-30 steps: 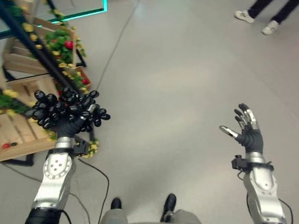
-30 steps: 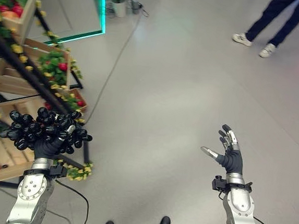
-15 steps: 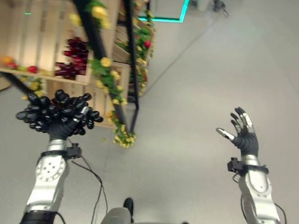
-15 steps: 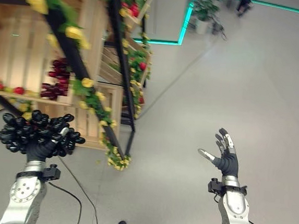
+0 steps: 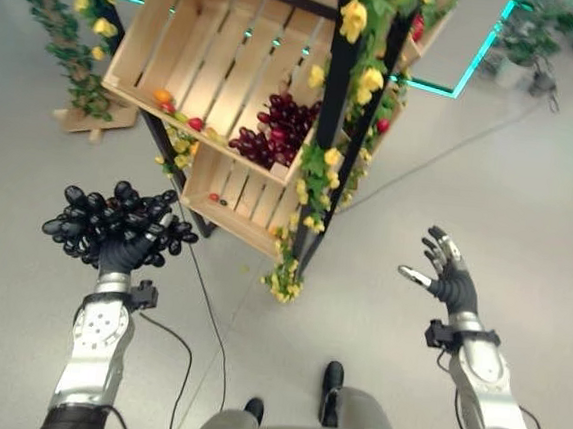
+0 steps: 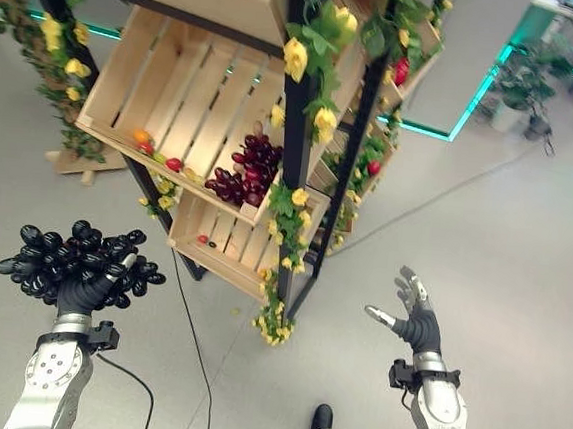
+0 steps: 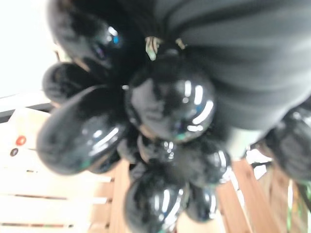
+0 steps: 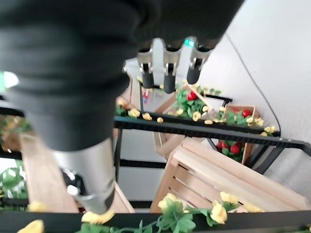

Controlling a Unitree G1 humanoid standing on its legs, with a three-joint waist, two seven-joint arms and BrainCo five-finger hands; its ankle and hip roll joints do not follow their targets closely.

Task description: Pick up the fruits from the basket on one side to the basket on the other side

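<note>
A: Where's the fruit just now?

B: The black grapes (image 5: 115,222) are up in the left hand (image 5: 123,251), near left of the scene. Its fingers are curled under the bunch and clamped on it; the left wrist view has glossy grapes pressed right against the palm cover.

A: And the other hand?

B: The right hand (image 5: 448,282) is raised on the near right with fingers spread apart, holding nothing.

A: So where should the bunch go?

B: Ahead stands a rack with a big crate (image 5: 194,61) on the upper level, tilted toward us, and a lower crate (image 5: 230,198) beneath it. Red grapes (image 5: 278,134) already lie at the big crate's right end, small fruits (image 5: 175,112) along its near lip. I'd judge the big crate's bare left-centre slats the likeliest place, though I can't be sure which crate is meant.

A: How to do it well?

B: Keep the hold firm while closing in, since the bunch overhangs the hand on both sides. Clear the black post (image 5: 326,128) and its flowers (image 5: 354,20), lower over the slats, then release low so nothing rolls off.
</note>
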